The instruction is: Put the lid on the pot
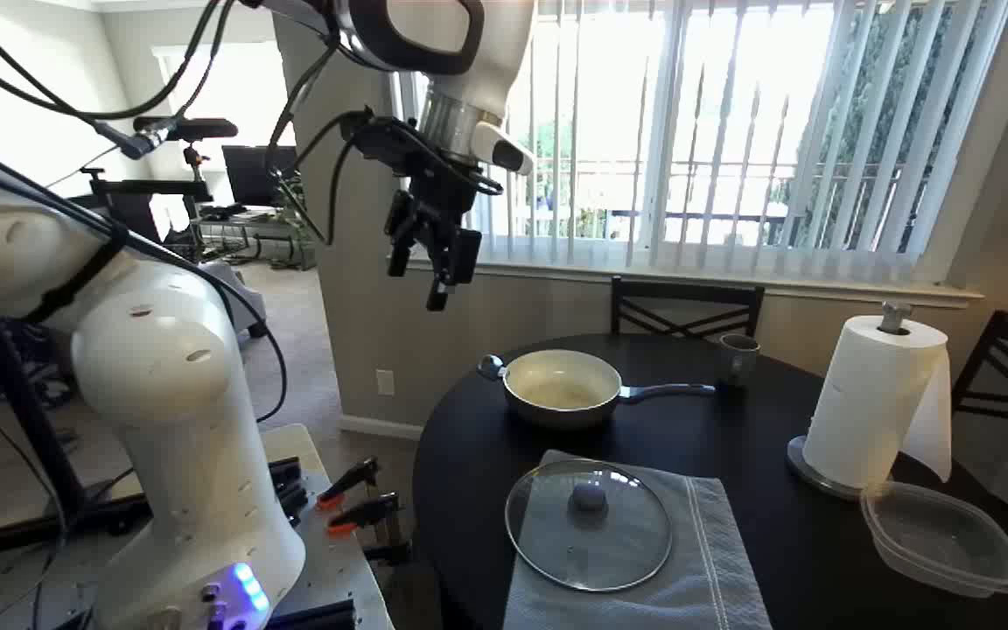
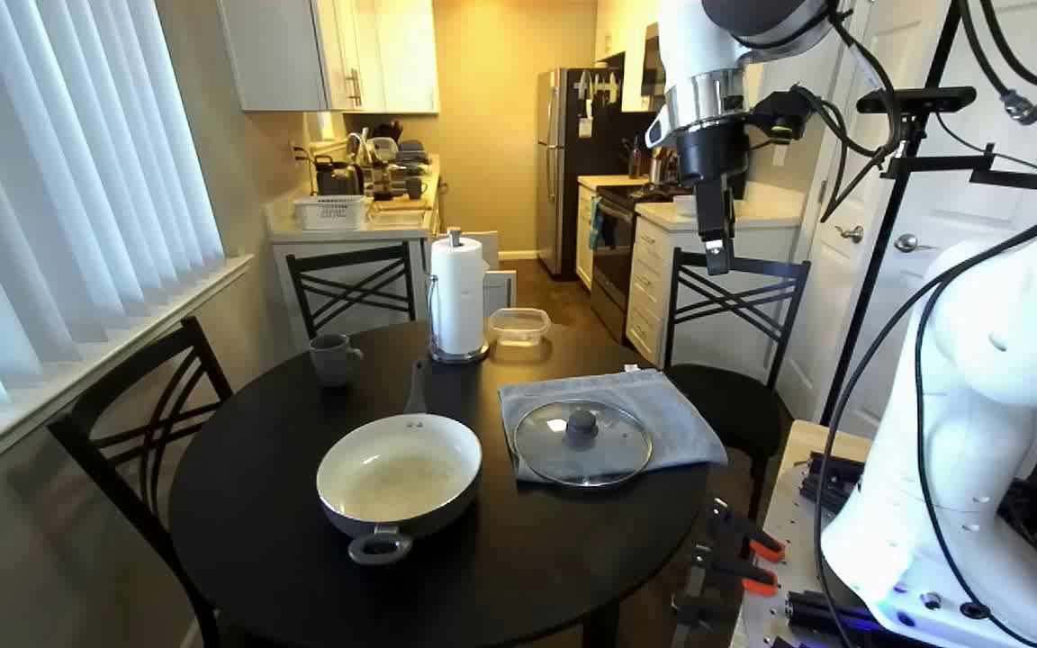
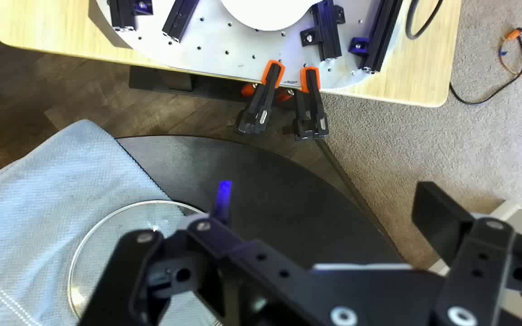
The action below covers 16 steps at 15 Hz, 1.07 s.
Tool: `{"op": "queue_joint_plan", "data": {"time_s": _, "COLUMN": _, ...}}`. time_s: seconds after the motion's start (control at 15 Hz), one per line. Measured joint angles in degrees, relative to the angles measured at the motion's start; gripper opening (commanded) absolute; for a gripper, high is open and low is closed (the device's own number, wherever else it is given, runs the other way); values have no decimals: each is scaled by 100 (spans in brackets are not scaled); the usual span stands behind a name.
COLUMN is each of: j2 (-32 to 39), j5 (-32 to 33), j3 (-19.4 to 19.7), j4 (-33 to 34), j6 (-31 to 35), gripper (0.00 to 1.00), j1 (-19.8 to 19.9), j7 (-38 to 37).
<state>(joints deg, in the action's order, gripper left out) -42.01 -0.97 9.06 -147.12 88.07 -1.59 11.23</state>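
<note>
The lid (image 1: pixel 589 542) is a clear glass disc with a thin metal rim and a dark knob. It lies flat, knob up, on a folded grey cloth, and also shows in an exterior view (image 2: pixel 582 450). The pot (image 1: pixel 562 389) stands uncovered on the round black table beside the cloth, its long handle pointing away from the robot side; its pale inside shows in an exterior view (image 2: pixel 400 472). My gripper (image 1: pixel 417 282) is open and empty, high above the table and apart from both. In the wrist view (image 3: pixel 324 184) its fingers are wide apart and partly cover the lid (image 3: pixel 116 240); the pot is out of view there.
The grey cloth (image 1: pixel 701 560) lies under the lid. A paper towel roll (image 1: pixel 876 402), a clear plastic container (image 1: pixel 941 542) and a grey mug (image 1: pixel 737 359) stand on the black table (image 2: pixel 563 549). Orange-tipped clamps (image 3: pixel 261 97) stick out from the robot's base. Chairs surround the table.
</note>
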Motion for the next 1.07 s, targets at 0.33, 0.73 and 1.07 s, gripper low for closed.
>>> {"op": "queue_joint_plan", "data": {"time_s": 0.33, "j2": 0, "j5": 0, "j3": 1, "j4": 0, "j6": 0, "gripper": 100, "j1": 0, "j7": 0}}
{"op": "queue_joint_plan", "data": {"time_s": 0.73, "j2": 324, "j5": 301, "j3": 55, "j4": -43, "j6": 1046, "gripper": 100, "j1": 49, "j7": 4}}
{"op": "queue_joint_plan", "data": {"time_s": 1.07, "j2": 1814, "j5": 599, "j3": 293, "j4": -225, "j6": 3557, "gripper": 100, "j1": 348, "j7": 36}}
